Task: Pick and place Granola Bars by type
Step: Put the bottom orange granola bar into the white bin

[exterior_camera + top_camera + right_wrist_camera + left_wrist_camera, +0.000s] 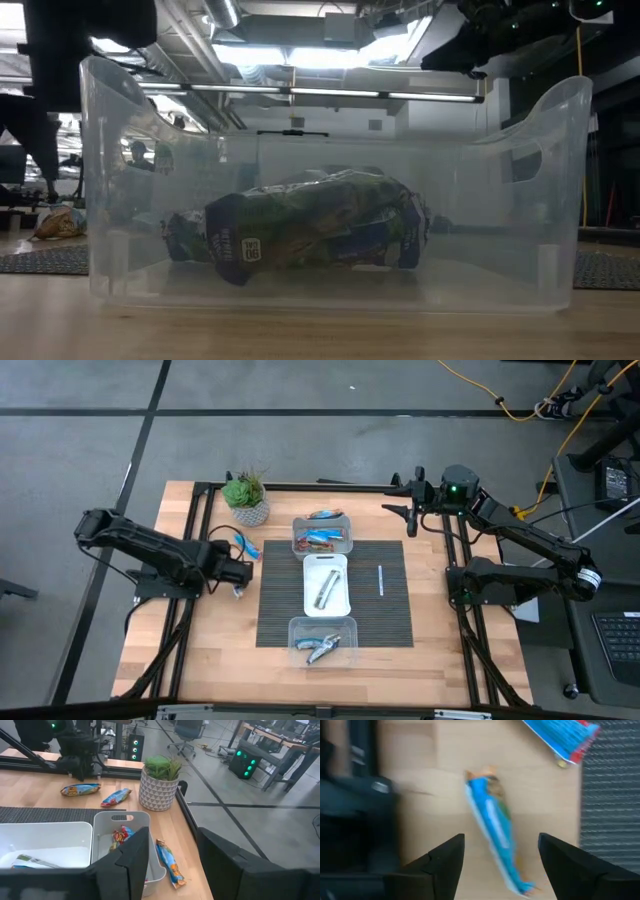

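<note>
Mat (385,622) at table (200,660) centre carried three containers in a row — far tub (322,537), middle tray (326,584), near tub (322,641). Potted plant (246,497) stood toward far-left corner — two bars (246,546) just beside the mat's left edge.

I see bare counter (215,645) at lower left; the potted plant (247,498) crowds the upper left, and three tubs (325,589) block the centre mat (385,615).

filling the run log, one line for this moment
left hand open over blue bar on wood | right hand open, waiting near far tub
</note>
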Robot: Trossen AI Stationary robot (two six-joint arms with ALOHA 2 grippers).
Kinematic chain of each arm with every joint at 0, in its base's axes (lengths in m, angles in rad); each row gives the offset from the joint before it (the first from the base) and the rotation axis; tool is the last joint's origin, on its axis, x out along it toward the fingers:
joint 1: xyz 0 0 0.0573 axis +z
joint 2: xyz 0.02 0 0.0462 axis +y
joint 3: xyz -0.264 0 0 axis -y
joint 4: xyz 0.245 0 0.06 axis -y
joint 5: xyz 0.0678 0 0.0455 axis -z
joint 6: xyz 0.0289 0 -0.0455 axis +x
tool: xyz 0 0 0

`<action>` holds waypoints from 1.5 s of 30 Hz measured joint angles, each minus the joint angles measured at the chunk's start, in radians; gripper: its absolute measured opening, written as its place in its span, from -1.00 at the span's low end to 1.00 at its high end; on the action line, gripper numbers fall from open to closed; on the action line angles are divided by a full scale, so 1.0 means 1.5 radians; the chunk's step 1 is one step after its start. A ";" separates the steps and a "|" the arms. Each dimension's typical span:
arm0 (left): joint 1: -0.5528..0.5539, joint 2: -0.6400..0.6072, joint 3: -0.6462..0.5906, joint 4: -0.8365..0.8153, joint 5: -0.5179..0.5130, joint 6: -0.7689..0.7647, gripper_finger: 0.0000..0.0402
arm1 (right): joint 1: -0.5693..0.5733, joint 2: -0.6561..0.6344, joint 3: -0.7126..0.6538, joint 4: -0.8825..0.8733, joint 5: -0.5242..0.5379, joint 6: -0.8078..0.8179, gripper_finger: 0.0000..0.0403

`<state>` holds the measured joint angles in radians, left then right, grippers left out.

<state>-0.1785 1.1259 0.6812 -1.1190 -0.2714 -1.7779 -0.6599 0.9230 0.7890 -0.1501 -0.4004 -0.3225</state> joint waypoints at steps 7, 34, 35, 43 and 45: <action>0.008 0.036 -0.011 0.060 0.005 -0.069 0.26 | 0.000 0.000 0.000 0.003 0.000 0.000 -0.16; 0.004 0.236 -0.008 0.160 0.053 -0.057 0.11 | 0.000 0.000 0.000 0.000 0.000 0.000 -0.16; 0.004 0.236 -0.008 0.162 0.053 -0.058 0.07 | 0.000 0.000 0.000 0.000 0.000 0.000 -0.16; 0.004 0.237 -0.009 0.171 0.052 -0.062 -0.34 | 0.000 0.000 0.000 0.000 0.000 0.000 -0.16; 0.004 0.237 -0.009 0.175 0.051 -0.062 -0.45 | 0.000 0.000 0.000 0.000 0.000 0.000 -0.16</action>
<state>-0.1722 1.4815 0.6678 -0.8559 -0.1947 -1.8713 -0.6601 0.9230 0.7887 -0.1505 -0.4004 -0.3222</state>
